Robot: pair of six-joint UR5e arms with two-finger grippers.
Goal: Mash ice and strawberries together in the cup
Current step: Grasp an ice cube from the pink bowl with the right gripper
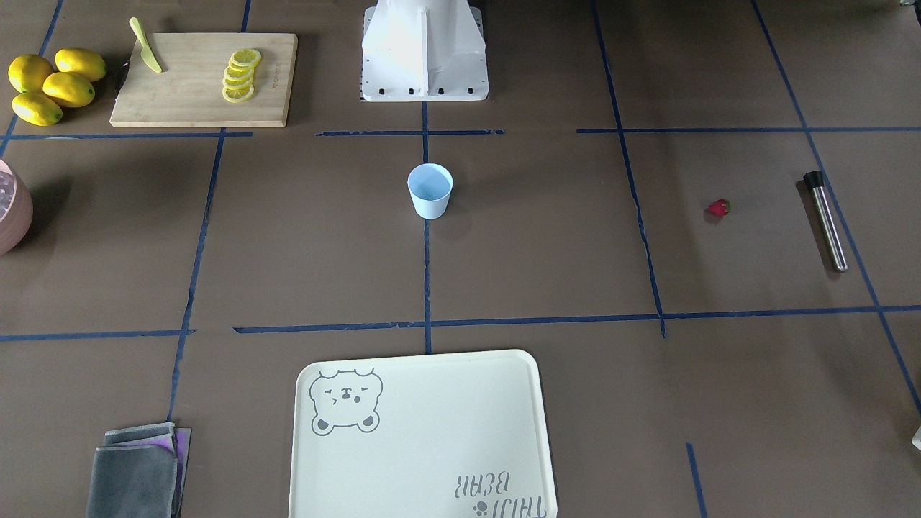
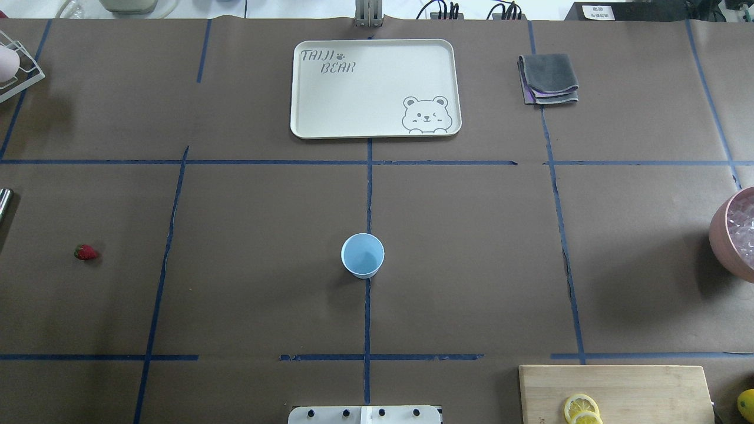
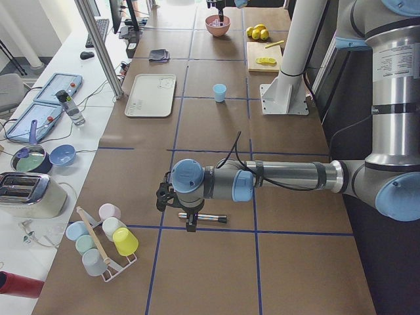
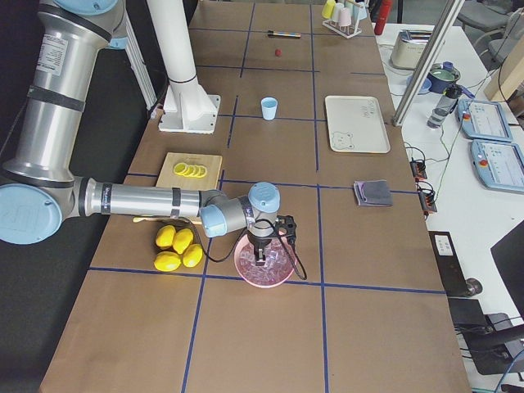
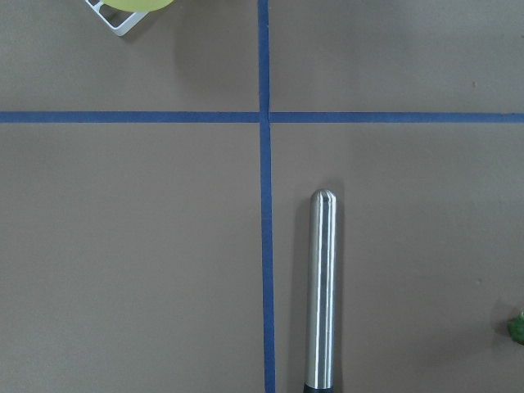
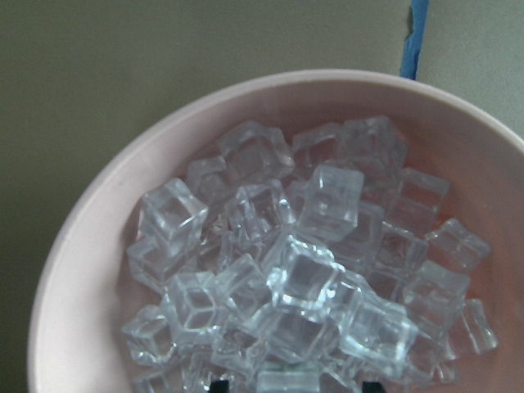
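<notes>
Here, on the worktop's robot-side edge toward its right end, a wooden cutting board (image 2: 648, 388) carries a row of lemon slices (image 1: 241, 75) and a green knife (image 1: 146, 47), with four whole lemons (image 1: 54, 85) just beside it. Further out, the pale blue cup (image 2: 363, 255) stands upright at the worktop's middle, its blue bottom showing. The strawberry (image 2: 86, 252) lies well apart toward the left end, near a steel muddler (image 5: 321, 286). The left gripper (image 3: 191, 225) hangs over that muddler; whether its fingers are wide or narrow cannot be told. At the right end the ice (image 6: 303, 278) fills a pink bowl (image 6: 90, 246), the right gripper (image 4: 261, 257) pointing down over the cubes, its fingers partly open. Against the far edge lie a cream bear-printed tray (image 2: 371, 88) and a folded grey cloth (image 2: 549, 79).
</notes>
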